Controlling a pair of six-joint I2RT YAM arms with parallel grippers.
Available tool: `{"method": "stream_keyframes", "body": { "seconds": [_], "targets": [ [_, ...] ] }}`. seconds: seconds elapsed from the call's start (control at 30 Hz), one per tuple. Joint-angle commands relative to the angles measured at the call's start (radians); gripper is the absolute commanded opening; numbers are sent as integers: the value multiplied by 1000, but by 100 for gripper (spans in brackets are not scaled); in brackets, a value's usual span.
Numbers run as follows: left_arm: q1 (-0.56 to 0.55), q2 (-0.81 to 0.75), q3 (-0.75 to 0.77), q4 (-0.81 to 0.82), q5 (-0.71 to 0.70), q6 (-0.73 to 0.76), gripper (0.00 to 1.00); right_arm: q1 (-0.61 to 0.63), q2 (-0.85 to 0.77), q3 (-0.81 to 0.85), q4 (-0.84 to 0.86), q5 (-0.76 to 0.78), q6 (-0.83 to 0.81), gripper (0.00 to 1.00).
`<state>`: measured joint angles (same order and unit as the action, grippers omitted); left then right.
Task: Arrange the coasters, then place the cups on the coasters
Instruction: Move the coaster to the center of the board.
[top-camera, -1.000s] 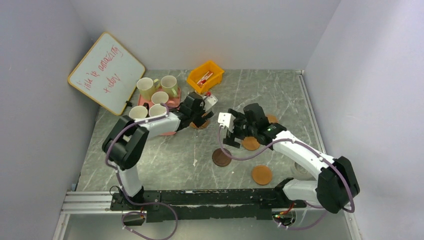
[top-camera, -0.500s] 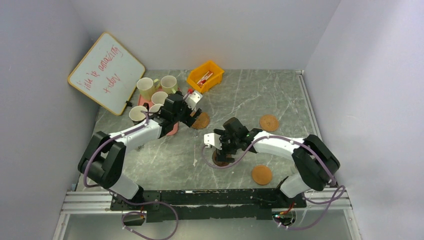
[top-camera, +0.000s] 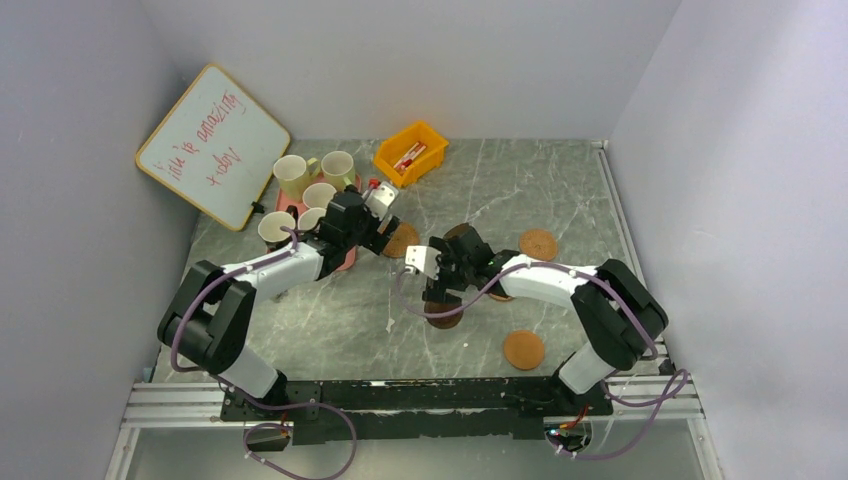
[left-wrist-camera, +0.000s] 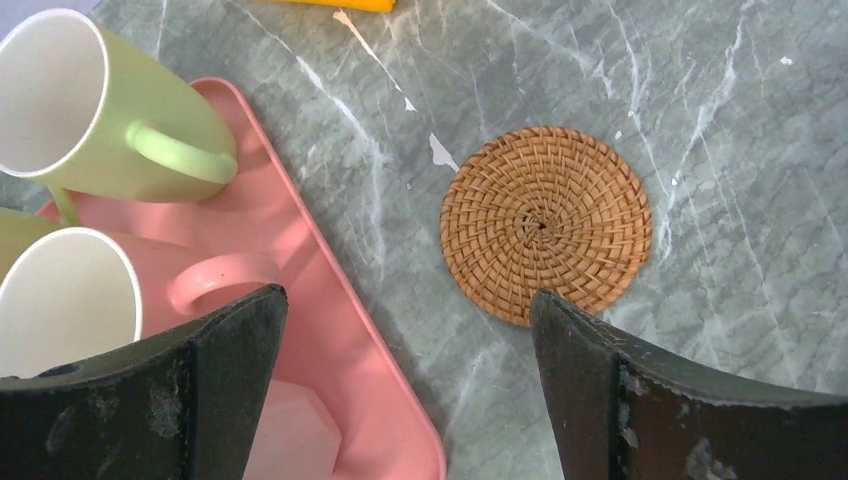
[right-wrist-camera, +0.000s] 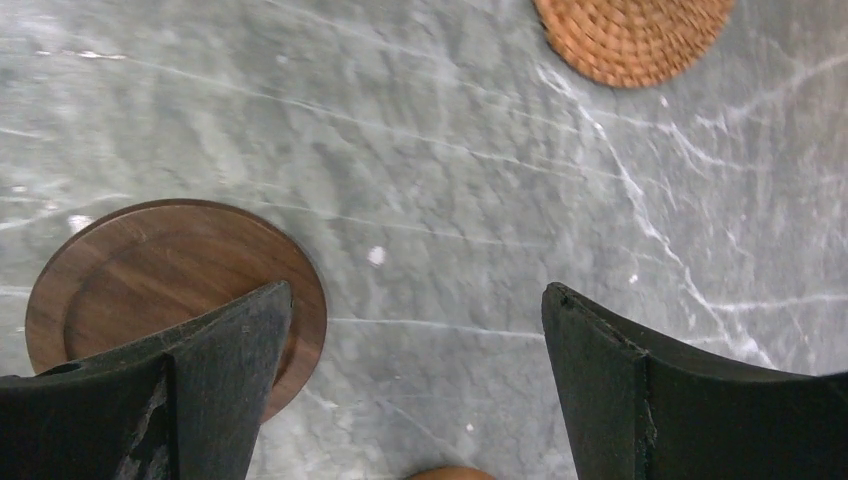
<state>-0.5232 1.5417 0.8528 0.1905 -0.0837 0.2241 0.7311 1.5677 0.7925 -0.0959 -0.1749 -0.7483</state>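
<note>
Several cups (top-camera: 320, 195) with whitish insides stand at the back left, on and beside a pink tray (top-camera: 346, 262). In the left wrist view a pale green cup (left-wrist-camera: 100, 110) and a pale pink cup (left-wrist-camera: 70, 300) sit on the tray (left-wrist-camera: 340, 330). The woven coaster (left-wrist-camera: 546, 222) lies on the table just right of it. My left gripper (left-wrist-camera: 405, 300) hangs open over the tray's edge, holding nothing. My right gripper (right-wrist-camera: 415, 290) is open and empty, one finger over the dark brown coaster (right-wrist-camera: 150, 280). Orange-brown coasters lie at the right (top-camera: 538, 244) and near the front (top-camera: 523, 350).
A yellow bin (top-camera: 410, 152) with small items stands at the back centre. A whiteboard (top-camera: 212, 145) leans on the left wall. A third orange-brown coaster (top-camera: 502, 292) is partly under the right arm. Grey walls close in both sides.
My right gripper has come down toward the dark brown coaster. My left gripper has drawn back left off the woven coaster, toward the tray. Both stayed open.
</note>
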Motion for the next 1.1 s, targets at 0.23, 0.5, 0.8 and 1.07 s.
{"method": "stream_keyframes", "body": {
  "seconds": [0.23, 0.5, 0.8, 1.07],
  "targets": [
    [3, 24, 23, 39, -33, -32, 96, -145, 106, 43, -18, 216, 89, 100],
    [4, 7, 12, 43, -34, -30, 96, -188, 150, 69, 13, 351, 138, 100],
    [3, 24, 19, 34, -43, -32, 96, -237, 177, 99, 16, 463, 178, 100],
    [3, 24, 20, 35, -55, -32, 96, -269, 193, 125, -22, 490, 202, 100]
  ]
}}
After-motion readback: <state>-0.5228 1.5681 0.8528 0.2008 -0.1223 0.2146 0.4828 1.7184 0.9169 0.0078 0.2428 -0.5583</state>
